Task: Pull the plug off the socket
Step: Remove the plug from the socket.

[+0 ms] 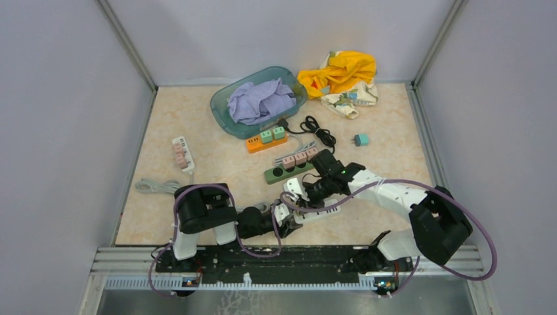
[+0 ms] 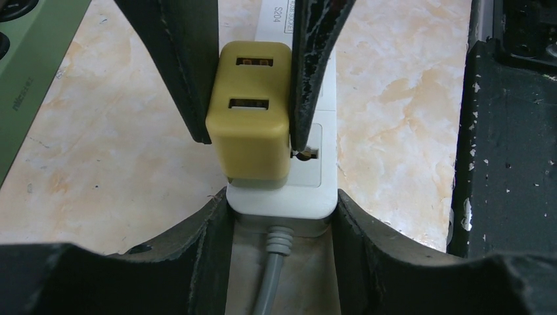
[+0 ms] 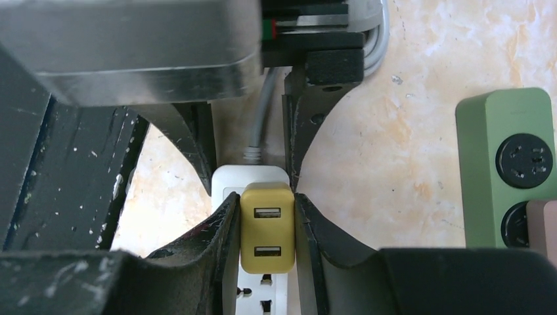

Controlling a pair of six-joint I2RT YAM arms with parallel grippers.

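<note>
The marbled surface point(image 1: 394, 131) carries several outlets, and the white power strip point(image 1: 325, 211) near its front edge is the one being worked on. A green power strip point(image 3: 502, 164) lies just beside the white one, apart from it and not involved.

The left gripper point(image 2: 281, 216) is closed on the white strip's cable end, with a finger pressed to each long side. This looks meant to pin the strip down so it cannot lift with the plug. The right gripper point(image 3: 266, 203) comes from the opposite end and is clamped on the yellow plug point(image 2: 253, 125), squeezing its two flat sides.

The plug sits in the white strip's socket nearest the cable, apparently fully seated. The extraction itself seems not yet begun. A straight pull away from the strip's face is probably needed next.
</note>
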